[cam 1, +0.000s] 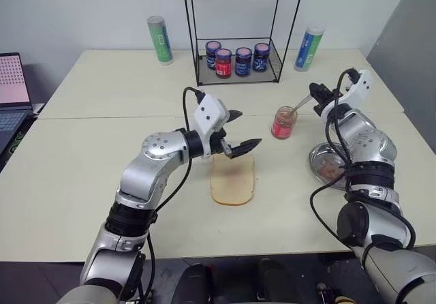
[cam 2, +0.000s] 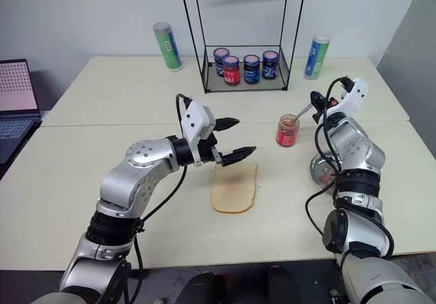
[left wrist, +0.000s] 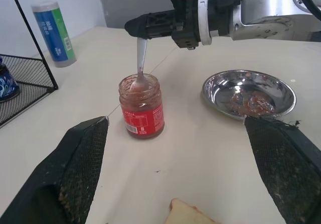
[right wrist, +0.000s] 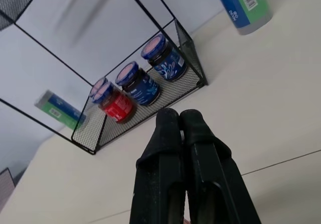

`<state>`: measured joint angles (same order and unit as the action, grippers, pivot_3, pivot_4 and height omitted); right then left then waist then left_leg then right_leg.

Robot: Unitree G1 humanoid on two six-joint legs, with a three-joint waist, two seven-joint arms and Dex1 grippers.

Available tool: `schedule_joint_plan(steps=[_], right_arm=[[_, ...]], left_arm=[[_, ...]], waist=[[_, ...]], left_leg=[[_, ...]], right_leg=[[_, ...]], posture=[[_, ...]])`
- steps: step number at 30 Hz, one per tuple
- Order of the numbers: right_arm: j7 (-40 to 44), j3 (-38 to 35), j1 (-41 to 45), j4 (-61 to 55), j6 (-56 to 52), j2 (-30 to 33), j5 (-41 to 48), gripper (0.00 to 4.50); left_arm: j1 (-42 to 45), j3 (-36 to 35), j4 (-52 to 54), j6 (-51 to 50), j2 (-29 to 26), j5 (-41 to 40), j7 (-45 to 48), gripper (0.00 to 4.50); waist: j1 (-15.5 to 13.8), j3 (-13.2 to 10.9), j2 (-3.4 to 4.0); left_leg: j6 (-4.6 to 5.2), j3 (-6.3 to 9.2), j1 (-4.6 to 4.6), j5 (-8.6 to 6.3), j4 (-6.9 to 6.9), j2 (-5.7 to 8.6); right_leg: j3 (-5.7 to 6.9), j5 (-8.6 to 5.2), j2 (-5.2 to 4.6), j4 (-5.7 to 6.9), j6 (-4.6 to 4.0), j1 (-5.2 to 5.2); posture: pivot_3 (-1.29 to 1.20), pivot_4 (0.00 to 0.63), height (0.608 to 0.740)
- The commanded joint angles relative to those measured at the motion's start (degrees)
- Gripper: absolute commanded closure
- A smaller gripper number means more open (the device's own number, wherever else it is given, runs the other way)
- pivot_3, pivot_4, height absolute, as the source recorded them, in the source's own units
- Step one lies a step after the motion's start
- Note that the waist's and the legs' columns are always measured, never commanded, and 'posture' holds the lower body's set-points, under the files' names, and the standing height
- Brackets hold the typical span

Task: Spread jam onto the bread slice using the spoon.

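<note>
right tool (left wrist: 131,26) clamped on the spoon (left wrist: 140,66) handle, bowl down in the jam (left wrist: 141,101) jar, right of centre in the head view. left tool (cam 1: 242,131) wide open, empty, hovering over the top edge of the bread (cam 1: 233,180), mid-frame on the tabletop (cam 1: 82,174). steel dish (left wrist: 249,93) with jam smears just right of the jar.
</note>
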<state>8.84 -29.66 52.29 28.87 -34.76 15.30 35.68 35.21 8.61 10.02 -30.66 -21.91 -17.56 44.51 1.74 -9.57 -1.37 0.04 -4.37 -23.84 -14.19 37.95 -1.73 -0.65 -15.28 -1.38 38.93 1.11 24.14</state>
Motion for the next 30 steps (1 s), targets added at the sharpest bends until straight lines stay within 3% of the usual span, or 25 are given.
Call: schedule_joint_plan(steps=[1, 12, 18, 23, 30], right_arm=[[-1.8, -3.1, 0.3, -4.2, -1.0, 0.8, 3.8, 4.47], [-7.8, -11.1, 0.6, -5.3, -1.6, -1.2, 13.6, 4.47], [-8.2, -11.1, 1.2, -11.7, -5.2, -3.4, 21.0, 4.47], [-9.7, -6.1, 0.2, -20.4, -10.0, -6.1, 25.0, 4.47], [-12.2, 4.0, -7.6, -34.4, -17.8, -10.2, 29.1, 4.47]], left_arm=[[1.7, 0.0, 0.3, 1.9, -0.5, 0.1, 0.9, 0.00], [3.6, -0.7, -1.9, 3.5, -1.0, -0.5, 4.1, 0.00], [4.1, -2.9, -1.3, 2.9, -1.9, -2.9, 5.4, 0.00], [0.7, -6.2, 3.2, 0.8, -6.1, -5.9, 6.9, 0.00], [-14.1, -13.9, 16.5, -5.8, -16.1, -12.9, 8.5, 0.00]], waist=[[0.0, 0.0, 0.00], [0.0, 0.0, 0.00], [0.1, 0.0, 0.01], [0.3, 0.0, 0.02], [0.5, 0.0, 0.04]], left_leg=[[0.00, 0.00, 0.01, 0.00, 0.00, 0.00], [0.01, -0.01, 0.01, -0.01, -0.01, -0.01], [0.01, -0.02, 0.00, -0.01, -0.02, -0.02], [0.02, -0.01, 0.01, -0.01, -0.03, -0.06], [0.01, 0.15, -0.02, -0.01, -0.08, -0.21]], right_leg=[[0.00, 0.00, 0.00, 0.00, 0.00, 0.00], [-0.01, 0.00, 0.01, 0.00, 0.00, 0.00], [-0.02, 0.00, 0.02, 0.00, 0.00, 0.02], [-0.03, 0.00, 0.00, 0.01, 0.00, 0.02], [0.10, -0.01, 0.04, 0.01, -0.02, 0.06]], posture=[[0.00, 0.150, 0.740], [0.00, 0.150, 0.740], [0.00, 0.150, 0.740], [0.00, 0.150, 0.740], [0.00, 0.150, 0.740]])
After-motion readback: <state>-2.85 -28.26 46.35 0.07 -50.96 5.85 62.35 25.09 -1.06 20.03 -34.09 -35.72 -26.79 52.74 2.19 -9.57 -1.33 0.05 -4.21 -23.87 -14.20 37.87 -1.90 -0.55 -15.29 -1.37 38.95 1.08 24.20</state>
